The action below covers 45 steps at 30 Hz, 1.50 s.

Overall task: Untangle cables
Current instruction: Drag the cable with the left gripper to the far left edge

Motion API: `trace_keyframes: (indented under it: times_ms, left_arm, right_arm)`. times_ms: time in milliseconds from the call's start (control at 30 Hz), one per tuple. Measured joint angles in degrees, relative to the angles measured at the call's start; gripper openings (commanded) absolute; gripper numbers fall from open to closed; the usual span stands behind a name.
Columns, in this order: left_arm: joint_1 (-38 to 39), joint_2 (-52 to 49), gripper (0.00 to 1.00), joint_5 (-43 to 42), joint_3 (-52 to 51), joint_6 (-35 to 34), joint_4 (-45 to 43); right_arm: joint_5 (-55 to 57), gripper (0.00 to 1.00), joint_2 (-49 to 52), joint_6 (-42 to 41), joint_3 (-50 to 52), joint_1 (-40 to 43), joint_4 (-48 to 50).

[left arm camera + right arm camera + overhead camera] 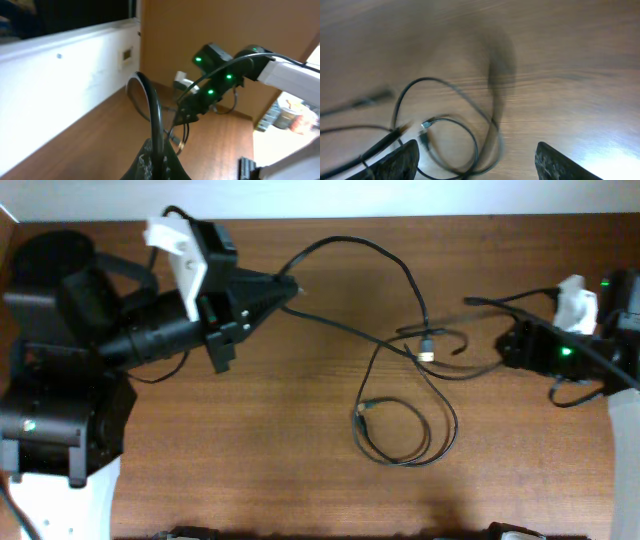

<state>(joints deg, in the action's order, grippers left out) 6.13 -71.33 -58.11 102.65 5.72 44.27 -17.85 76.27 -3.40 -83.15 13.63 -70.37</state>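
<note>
Several thin black cables (400, 275) lie in loose, crossing loops over the middle of the wooden table, with a gold plug (427, 346) mid-table and another plug (362, 410) on a lower loop (440, 442). My left gripper (293, 286) is shut on one cable, which arcs away from its tip. In the left wrist view that cable (152, 107) rises from between the shut fingers (175, 165), and a gold plug (180, 146) lies beyond. My right gripper (500, 350) stands open just right of the tangle. Its wrist view is blurred and shows a cable loop (470, 135) and plug (426, 124) between the spread fingers (400, 162).
The left arm's black body (130, 330) covers the table's left side. The right arm (225, 75), with green lights, stands at the right edge, and a thicker wire (510, 300) runs along it. A white wall (60, 85) borders the table's far side.
</note>
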Motion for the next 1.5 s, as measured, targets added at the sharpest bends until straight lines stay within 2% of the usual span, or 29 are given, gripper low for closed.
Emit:
trace_keyframes:
  times_ms: [167, 467, 833, 967, 1167, 1500]
  left_arm:
    - [-1.0, 0.3, 0.00, 0.0, 0.0, 0.0, 0.0]
    - [-1.0, 0.3, 0.00, 0.1, 0.0, 0.0, 0.3]
    - [-1.0, -1.1, 0.00, 6.2, 0.0, 0.0, 3.9]
    - [-1.0, -2.4, 0.00, 9.1, 0.0, -0.1, 7.9]
    - [-1.1, -3.6, 0.00, 20.0, 0.0, -0.2, 13.4]
    - [-2.4, -3.6, 0.00, 51.6, 0.0, -1.7, 25.1]
  right_arm:
    - [-2.1, 0.73, 0.1, 1.2, 0.0, 4.9, -0.3]
    - [-9.9, 0.73, 0.1, 4.2, 0.0, 5.4, -0.7]
    - [-12.3, 0.73, 0.1, 5.8, 0.0, 5.4, -1.2]
    - [-12.3, 0.73, 0.2, 6.0, 0.0, 5.4, -1.1]
    - [-12.5, 0.73, 0.2, 7.9, 0.0, 5.4, -1.1]
    - [-12.8, 0.76, 0.2, 8.3, 0.0, 5.4, -2.0]
